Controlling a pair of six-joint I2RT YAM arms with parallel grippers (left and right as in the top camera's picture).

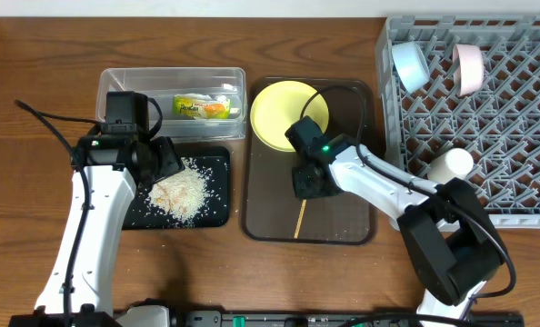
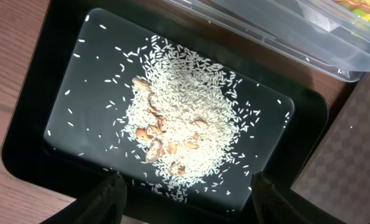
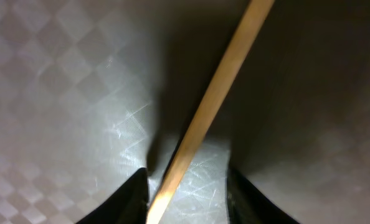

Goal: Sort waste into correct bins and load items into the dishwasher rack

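Two arms reach over the table. The left gripper (image 2: 185,193) hangs partly open and empty over the black tray (image 2: 60,74), whose rice (image 2: 185,118) holds brownish bits too small to name. At that tray's 12 o'clock sits the tub (image 1: 125,82), with the wrapper (image 1: 202,107) inside. On the brown tray (image 1: 343,218) the plate (image 1: 279,113) lies at 11 o'clock, its 5 o'clock edge hidden by the right arm. The right gripper (image 3: 185,193) straddles a chopstick (image 3: 216,93), jaws partly open with a gap on one side. Overhead, the stick's upper end is hidden. In the rack (image 1: 525,145), a blue bowl (image 1: 409,64) and a pale bowl (image 1: 470,68) stand at 11 o'clock, and a cup (image 1: 452,165) at 7.
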